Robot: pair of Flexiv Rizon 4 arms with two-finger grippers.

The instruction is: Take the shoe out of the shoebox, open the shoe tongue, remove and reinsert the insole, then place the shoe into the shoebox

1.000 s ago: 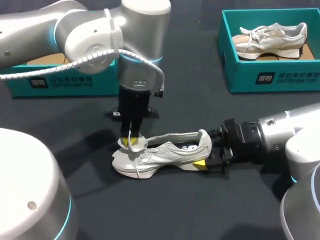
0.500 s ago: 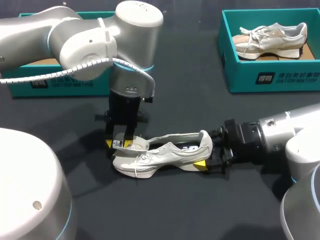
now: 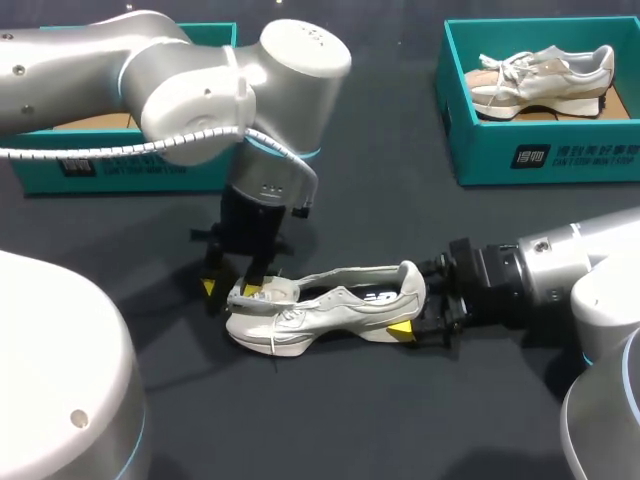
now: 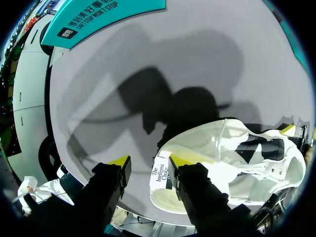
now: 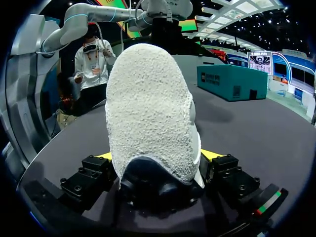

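Head view: shoe [image 3: 320, 315] sits lower centre on the desk [image 3: 380, 200], right tool [image 3: 412, 310] pinching its heel; likely light, soft upper, stiff sole. Left wrist view: left tool [image 4: 148, 168] spread, floppy tongue [image 4: 197, 148] beside one finger, best gripped at its edge. Right wrist view: firm heel [image 5: 150, 123] clamped between both fingers.

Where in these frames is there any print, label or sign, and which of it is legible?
left shoebox, front wall: white logo and one line of capitals, tiny in the head view, clearer in the left wrist view; not transcribed.
right shoebox, front wall: same logo and line, too small to read.
tongue label on the shoe: black print in short lines, not transcribed.
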